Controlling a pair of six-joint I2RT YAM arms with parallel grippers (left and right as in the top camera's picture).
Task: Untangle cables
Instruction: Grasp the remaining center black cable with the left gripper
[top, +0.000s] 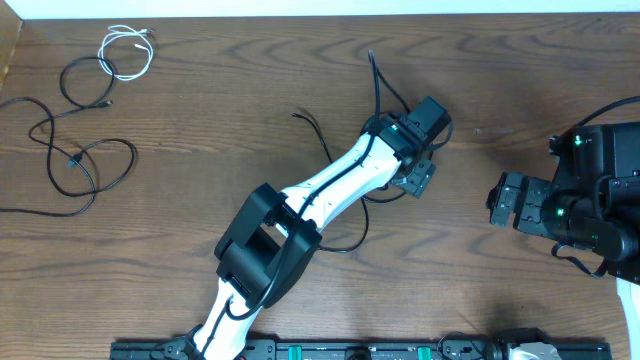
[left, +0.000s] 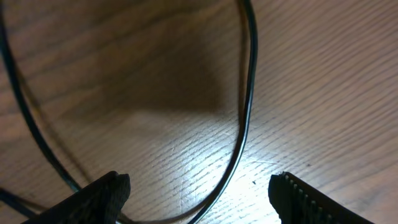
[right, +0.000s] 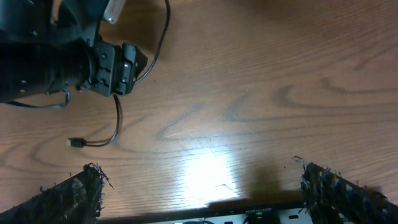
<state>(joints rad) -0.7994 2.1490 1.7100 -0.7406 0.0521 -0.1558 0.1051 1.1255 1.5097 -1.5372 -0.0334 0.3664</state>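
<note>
a: where do the cables lie?
b: the white cable (top: 127, 50) is coiled at the far left corner of the worktop (top: 520, 70), just beside a looped black cable (top: 85, 85); whether the two touch cannot be told. more black cable (top: 85, 165) sprawls in open loops nearer the left edge. a third black cable (top: 376, 85) lies at mid-worktop, partly under the left arm (top: 330, 185) and well apart from the rest.

a: and the left hand?
b: the left hand (left: 199, 196) hangs low over the wood with its fingers (left: 102, 196) set wide. one strand of the third black cable curves between them, gripped by neither. a second strand runs past the left finger.

a: the right hand?
b: the right hand (right: 205, 199) stands at the right side of the worktop, spread fully wide and holding nothing, with bare wood beneath it. in its wrist view a small plug end (right: 76, 142) of black cable rests flat on the wood, just below the left hand.
</note>
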